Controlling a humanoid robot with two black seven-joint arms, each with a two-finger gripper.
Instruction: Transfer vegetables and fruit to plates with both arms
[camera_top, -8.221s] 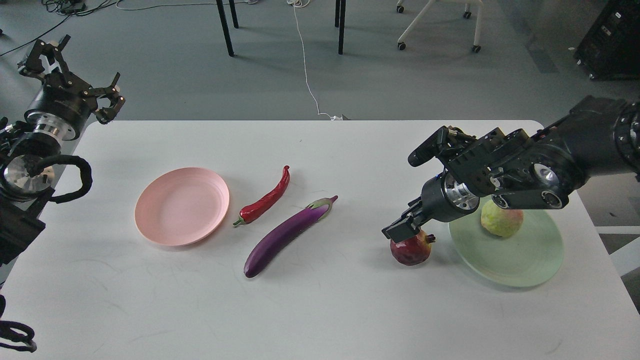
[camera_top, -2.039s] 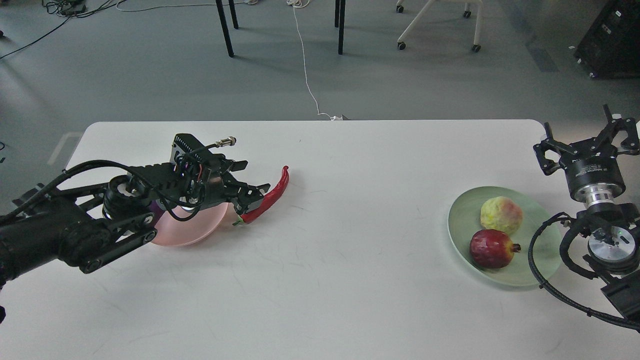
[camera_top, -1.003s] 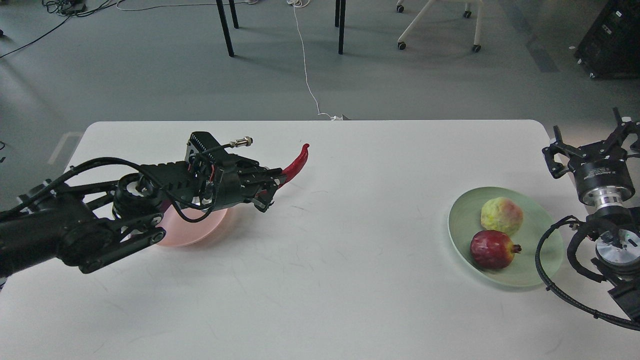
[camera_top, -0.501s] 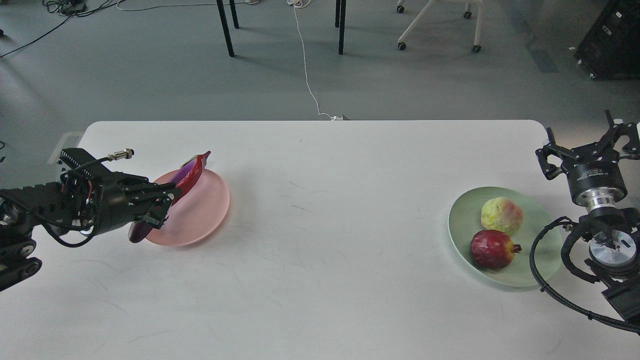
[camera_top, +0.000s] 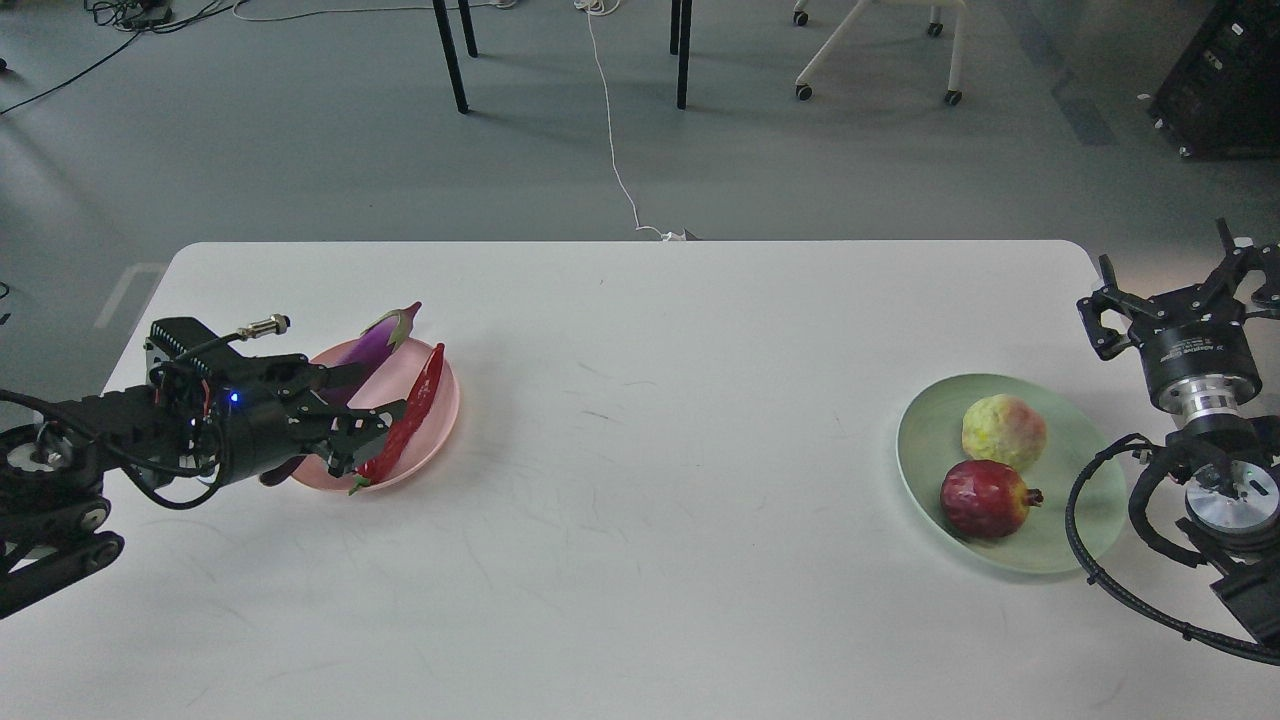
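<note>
The pale pink plate (camera_top: 452, 405) sits at the table's left. The purple eggplant (camera_top: 372, 343) lies across it, its cap over the far rim. The red chili pepper (camera_top: 418, 398) lies along the plate's right side, stem toward me. My left gripper (camera_top: 368, 405) hovers low over the plate with its fingers spread, the lower one right next to the chili. The pale green plate (camera_top: 1070, 535) at the right holds the yellow-green bumpy fruit (camera_top: 1003, 430) and the dark red pomegranate (camera_top: 985, 497). My right gripper (camera_top: 1180, 290) is open and empty, raised beyond the table's right edge.
The white table (camera_top: 640, 560) spans the view. Beyond its far edge are grey floor, black table legs (camera_top: 450, 55), a white cable (camera_top: 615, 150) and a chair base (camera_top: 870, 50). My right arm's cable loop (camera_top: 1090, 560) hangs beside the green plate.
My left gripper carried the chili from the table's middle back to the pink plate. It has opened, and the chili now lies on the plate beside the eggplant. The right arm moved up and away to the right.
</note>
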